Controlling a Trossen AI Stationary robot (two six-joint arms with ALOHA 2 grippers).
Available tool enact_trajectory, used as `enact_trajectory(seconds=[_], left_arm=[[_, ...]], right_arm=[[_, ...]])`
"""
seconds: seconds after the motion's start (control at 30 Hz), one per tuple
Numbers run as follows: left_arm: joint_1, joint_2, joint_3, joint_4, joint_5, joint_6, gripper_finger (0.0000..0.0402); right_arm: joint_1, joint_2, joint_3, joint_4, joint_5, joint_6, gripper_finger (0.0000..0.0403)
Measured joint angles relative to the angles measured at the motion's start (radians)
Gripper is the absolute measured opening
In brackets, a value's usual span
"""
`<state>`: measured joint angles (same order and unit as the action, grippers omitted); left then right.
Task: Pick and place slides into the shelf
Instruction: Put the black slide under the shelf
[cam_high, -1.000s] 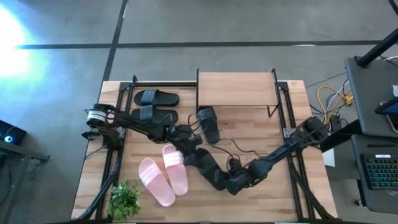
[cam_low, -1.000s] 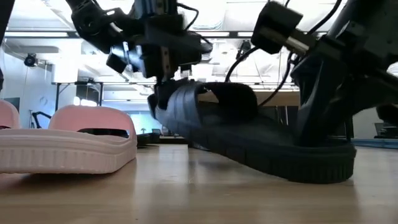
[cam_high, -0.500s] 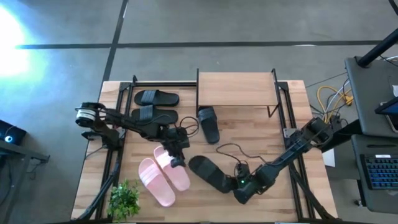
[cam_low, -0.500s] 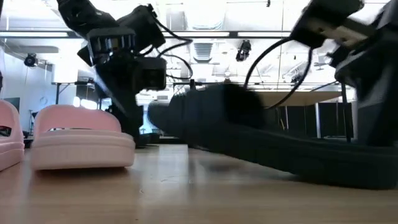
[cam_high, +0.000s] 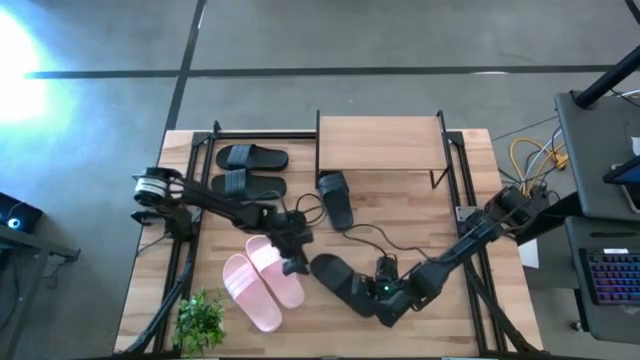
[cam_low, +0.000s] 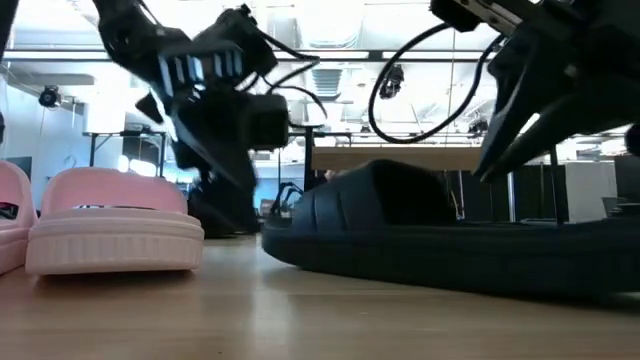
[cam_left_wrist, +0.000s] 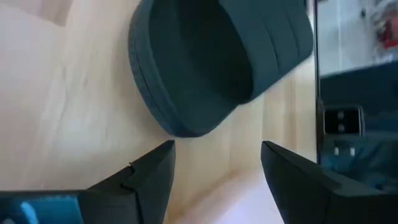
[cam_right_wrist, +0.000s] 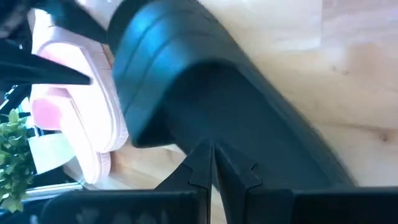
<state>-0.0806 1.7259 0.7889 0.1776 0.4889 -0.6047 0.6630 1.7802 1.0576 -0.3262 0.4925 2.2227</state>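
Right now the left end effector hangs over the middle of the table with its fingers spread apart and nothing between them, just left of the toe end of a black slide that lies flat on the wood near the front edge. Seen from its wrist, that slide's rounded end sits just beyond the parted fingertips, not touching them. The right end effector is raised above the slide's other end, its fingers pressed together over the black sole; it neither pinches the slide nor rests against it. From table height the black slide lies level on the table, with the left arm's hardware behind its toe. Two pink slides lie side by side just left of the left end effector, near the front-left of the table, beside a small green plant. Two more black slides lie at the far left, and another black one sits just in front of the shelf, which stands at the far middle of the table with its plank top bare.
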Motion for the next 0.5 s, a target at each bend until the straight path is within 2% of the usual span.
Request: enact_trajectory(seconds=[0.2,0.3,0.43,0.5], left_arm=[[0.003,0.121,0.068,0.136,0.001,-0.043,0.0223],[0.008,0.165,0.132,0.196,-0.006,-0.043,0.0223],[0.019,0.184,0.201,0.209,-0.014,-0.033,0.0223],[0.024,0.16,0.193,0.164,-0.012,-0.026,0.0223]], right_arm=[[0.002,-0.042,0.041,-0.059,0.003,-0.067,0.0013],[0.008,-0.053,0.086,-0.208,0.003,-0.065,0.0013],[0.021,-0.06,0.15,-0.374,-0.033,-0.062,0.0013],[0.03,-0.06,0.168,-0.397,-0.069,-0.08,0.0013]])
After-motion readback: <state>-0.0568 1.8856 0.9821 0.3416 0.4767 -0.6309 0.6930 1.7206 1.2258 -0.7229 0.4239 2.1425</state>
